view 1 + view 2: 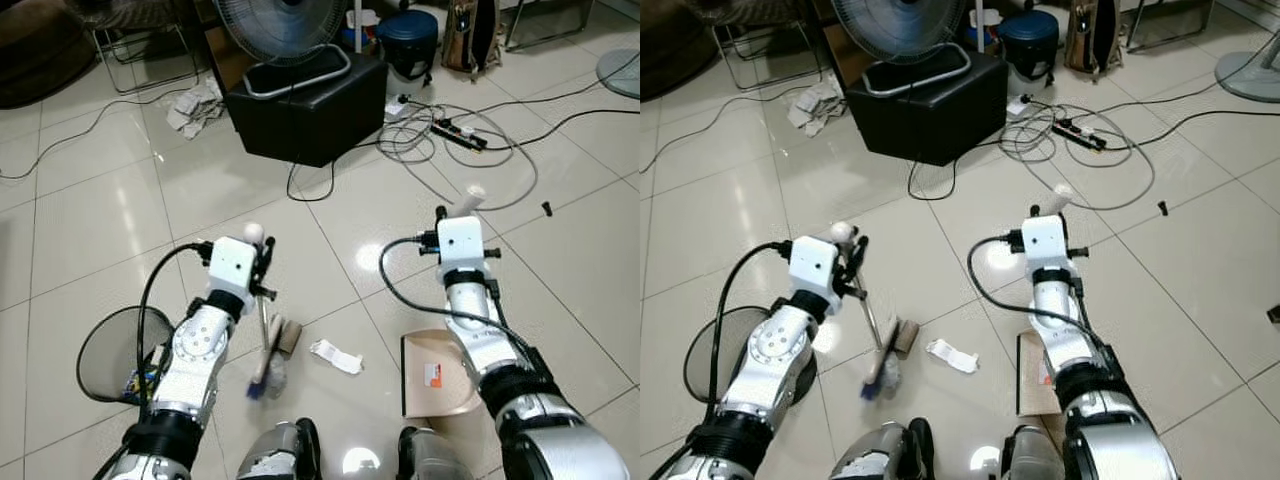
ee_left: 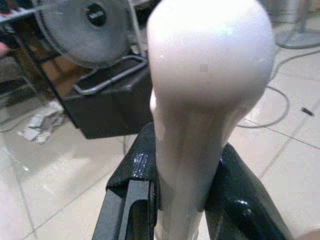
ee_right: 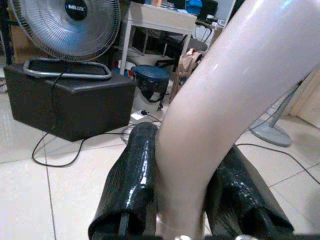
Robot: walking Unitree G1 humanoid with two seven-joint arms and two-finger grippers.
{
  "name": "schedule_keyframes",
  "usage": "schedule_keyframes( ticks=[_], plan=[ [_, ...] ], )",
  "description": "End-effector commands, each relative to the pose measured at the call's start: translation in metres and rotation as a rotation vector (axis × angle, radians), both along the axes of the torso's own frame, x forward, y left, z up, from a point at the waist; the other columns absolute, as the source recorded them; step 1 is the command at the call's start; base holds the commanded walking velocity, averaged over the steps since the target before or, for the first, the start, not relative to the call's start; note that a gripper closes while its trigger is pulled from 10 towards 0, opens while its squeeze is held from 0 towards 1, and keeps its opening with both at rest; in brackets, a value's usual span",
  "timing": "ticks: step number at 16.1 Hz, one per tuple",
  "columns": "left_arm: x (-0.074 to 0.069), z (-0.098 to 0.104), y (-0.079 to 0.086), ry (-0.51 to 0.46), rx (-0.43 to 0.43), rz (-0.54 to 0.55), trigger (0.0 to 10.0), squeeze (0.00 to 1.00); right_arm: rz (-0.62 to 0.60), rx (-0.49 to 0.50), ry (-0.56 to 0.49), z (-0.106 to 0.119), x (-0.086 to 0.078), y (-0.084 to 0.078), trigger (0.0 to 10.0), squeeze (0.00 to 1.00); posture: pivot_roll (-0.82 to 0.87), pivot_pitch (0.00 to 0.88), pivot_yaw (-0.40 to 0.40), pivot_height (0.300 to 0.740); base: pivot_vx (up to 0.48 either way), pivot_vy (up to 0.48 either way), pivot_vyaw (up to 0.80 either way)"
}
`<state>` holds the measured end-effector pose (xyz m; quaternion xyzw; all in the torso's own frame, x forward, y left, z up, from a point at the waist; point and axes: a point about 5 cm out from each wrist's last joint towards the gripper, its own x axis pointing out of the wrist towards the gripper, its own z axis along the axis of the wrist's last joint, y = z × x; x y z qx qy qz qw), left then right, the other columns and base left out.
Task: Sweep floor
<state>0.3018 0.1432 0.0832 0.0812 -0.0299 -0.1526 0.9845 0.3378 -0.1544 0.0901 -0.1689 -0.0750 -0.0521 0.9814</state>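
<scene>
My left gripper [image 1: 262, 252] is shut on the white handle [image 2: 200, 100] of a small broom. Its metal shaft runs down to the brush head [image 1: 262, 378], which rests on the tiled floor. My right gripper [image 1: 455, 215] is shut on the pale handle [image 3: 220, 100] of a beige dustpan [image 1: 438, 375] that lies flat on the floor at the right. A crumpled white paper scrap [image 1: 335, 355] sits on the tiles between brush and dustpan. A brown cardboard tube [image 1: 289, 337] lies beside the brush head.
A black mesh waste basket [image 1: 115, 352] stands at my left. Ahead are a black box [image 1: 305, 105] carrying a fan [image 1: 285, 25], crumpled paper [image 1: 195, 105], a power strip [image 1: 460, 132] with tangled cables, and a blue bin [image 1: 410, 40]. My feet [image 1: 290, 455] are at the bottom edge.
</scene>
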Motion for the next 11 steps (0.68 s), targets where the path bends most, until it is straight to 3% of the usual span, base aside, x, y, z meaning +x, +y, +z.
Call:
schedule_keyframes(
  ticks=[1,5,6,11],
  plan=[
    [-0.005,-0.010,-0.003,0.068,-0.024,-0.026,10.0,0.00,0.041,0.030,0.004,-0.001,0.001,0.014,10.0,0.00,0.06,0.256,0.145,0.740,0.000,0.000,0.00],
    [-0.007,-0.010,-0.018,0.118,-0.111,-0.057,10.0,0.00,0.045,0.040,0.032,-0.009,-0.002,0.024,10.0,0.00,0.07,0.264,0.159,0.740,0.000,0.000,0.00],
    [-0.005,-0.003,-0.021,0.118,-0.189,-0.044,10.0,0.00,0.035,0.087,0.032,-0.009,-0.002,0.024,10.0,0.00,0.07,0.264,0.160,0.740,0.000,0.000,0.00],
    [-0.002,0.010,-0.027,0.103,-0.302,-0.066,10.0,0.00,0.054,0.121,0.019,-0.006,0.000,0.032,10.0,0.00,0.08,0.245,0.154,0.740,0.000,0.000,0.00]
  ],
)
